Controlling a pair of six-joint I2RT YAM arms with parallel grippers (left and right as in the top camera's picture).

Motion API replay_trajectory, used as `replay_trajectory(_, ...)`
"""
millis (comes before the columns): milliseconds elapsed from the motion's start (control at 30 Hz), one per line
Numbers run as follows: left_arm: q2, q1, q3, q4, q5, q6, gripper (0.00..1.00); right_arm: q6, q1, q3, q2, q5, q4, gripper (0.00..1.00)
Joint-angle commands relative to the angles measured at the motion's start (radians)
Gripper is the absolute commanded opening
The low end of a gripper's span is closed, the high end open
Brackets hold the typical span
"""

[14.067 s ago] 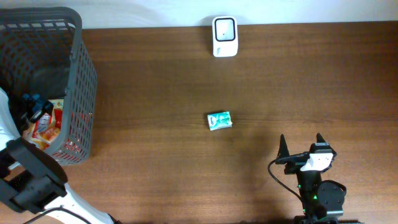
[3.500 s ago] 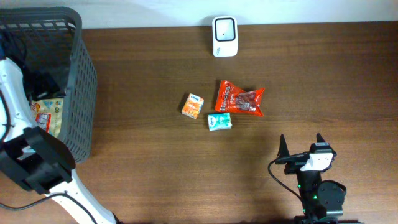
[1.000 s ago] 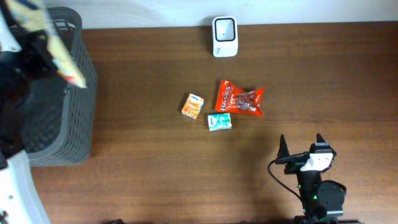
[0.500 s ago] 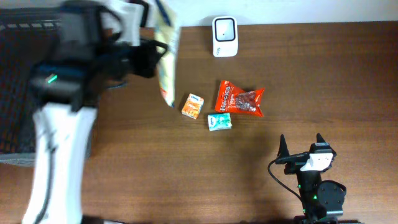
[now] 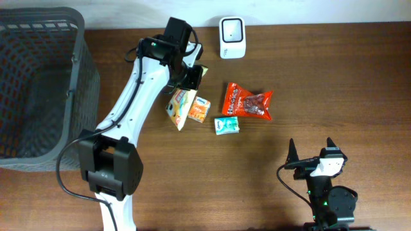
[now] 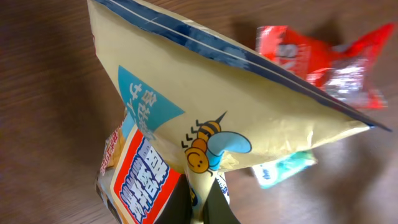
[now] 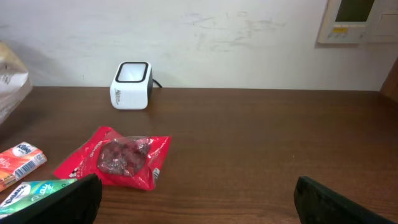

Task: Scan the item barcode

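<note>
Dark wood-grain worktop is carrying a white, box-shaped scanner at its rear edge. Left tool is clenching one edge of the snack bag, a glossy cream pouch with a bee drawing, front-left of the scanner. The bag's long axis is running away from the scanner toward the front-left. Right tool is standing fully spread, grasping nothing, well front-right of the scanner. A crinkled red pouch, an orange packet and a teal packet are lying flat before the scanner, the orange one just beside the bag.
</note>
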State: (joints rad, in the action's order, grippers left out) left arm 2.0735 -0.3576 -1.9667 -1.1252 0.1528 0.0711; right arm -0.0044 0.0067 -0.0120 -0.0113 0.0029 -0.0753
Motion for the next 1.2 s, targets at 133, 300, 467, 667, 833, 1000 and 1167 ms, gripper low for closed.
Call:
replay_trajectory(133, -0.004, -0.022, -0.014, -0.006, -0.063, -0.012, 0.78, -0.007, 0.006, 0.006, 0.006, 0.006, -0.006, 0.98)
replay_trajectory(300, -0.011, -0.012, -0.138, -0.081, -0.007, -0.012, 0.99, -0.007, 0.006, 0.006, 0.004, 0.006, -0.006, 0.98)
replay_trajectory(467, -0.039, 0.008, -0.393, -0.245, -0.007, -0.012, 0.99, -0.007, 0.006, 0.006, 0.004, 0.006, -0.006, 0.98)
replay_trajectory(667, -0.096, 0.012, -0.555, -0.335, -0.050, -0.013, 0.99, -0.007, 0.006, 0.006, 0.004, 0.006, -0.006, 0.98)
replay_trajectory(833, -0.094, 0.012, -0.546, -0.371, -0.044, -0.012, 0.99, -0.007, 0.006, 0.006, 0.004, 0.006, -0.006, 0.98)
replay_trajectory(1000, -0.092, 0.008, -0.514, -0.402, -0.016, -0.012, 0.99, -0.007, 0.006, 0.006, 0.004, 0.006, -0.006, 0.98)
replay_trajectory(1167, -0.092, -0.020, -0.472, -0.430, 0.035, -0.012, 0.99, -0.007, 0.006, 0.006, 0.004, 0.006, -0.006, 0.98)
